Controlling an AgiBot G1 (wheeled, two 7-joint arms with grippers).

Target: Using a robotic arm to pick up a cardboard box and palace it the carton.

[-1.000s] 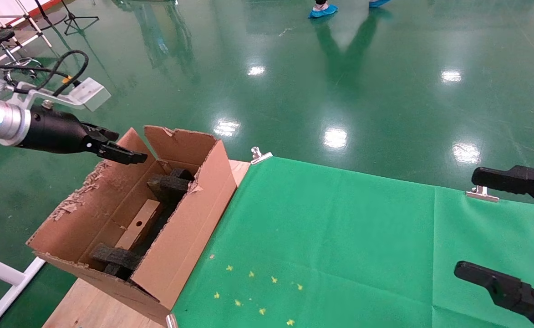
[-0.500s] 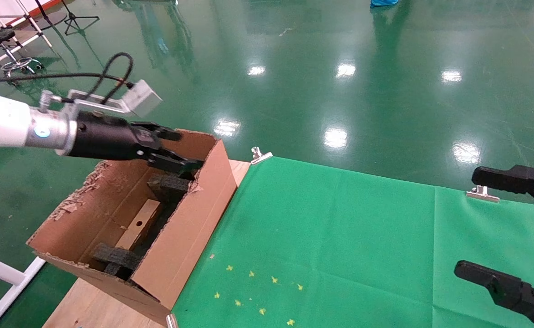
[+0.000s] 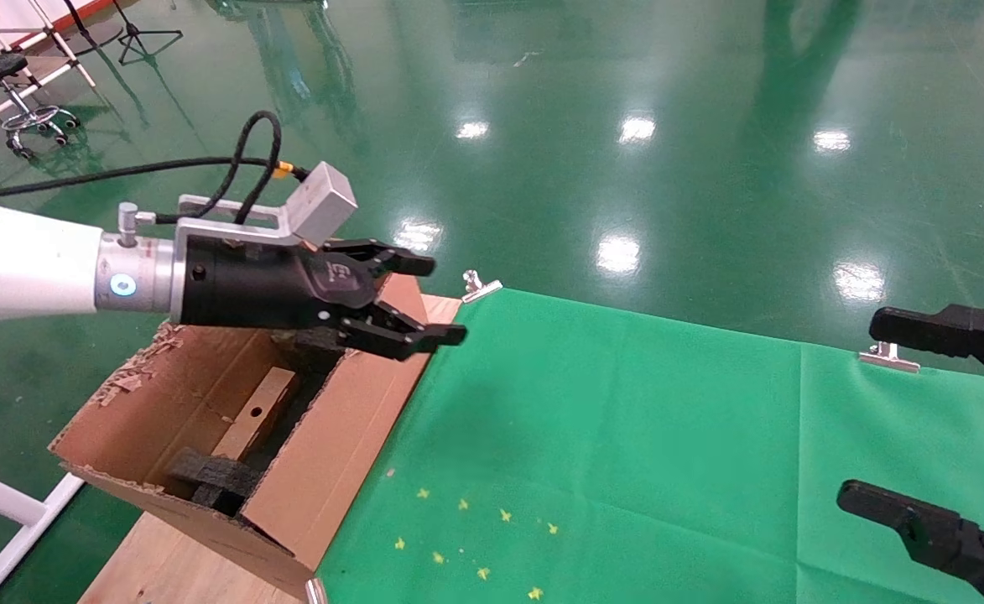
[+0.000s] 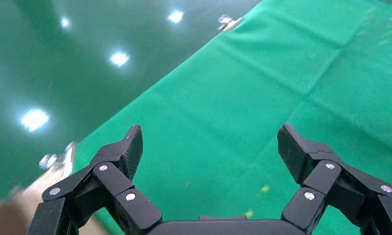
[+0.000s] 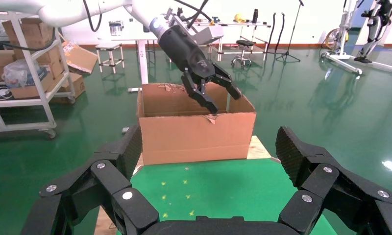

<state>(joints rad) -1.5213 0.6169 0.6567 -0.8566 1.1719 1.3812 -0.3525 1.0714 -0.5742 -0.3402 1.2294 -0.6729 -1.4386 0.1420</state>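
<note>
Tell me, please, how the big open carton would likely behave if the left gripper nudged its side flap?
The carton would probably slide or skew; it looks light, holding only foam blocks and a small cardboard piece. Its torn upright flap would likely bend first. The open left gripper hovers over its far end.

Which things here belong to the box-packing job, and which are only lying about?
For the job:
- left gripper, open, above the carton's far end
- carton, black foam blocks inside
The small cardboard box is not visible.

Just about:
- green cloth
- metal clips
- right gripper, open, parked at the table's right
- stool
</note>
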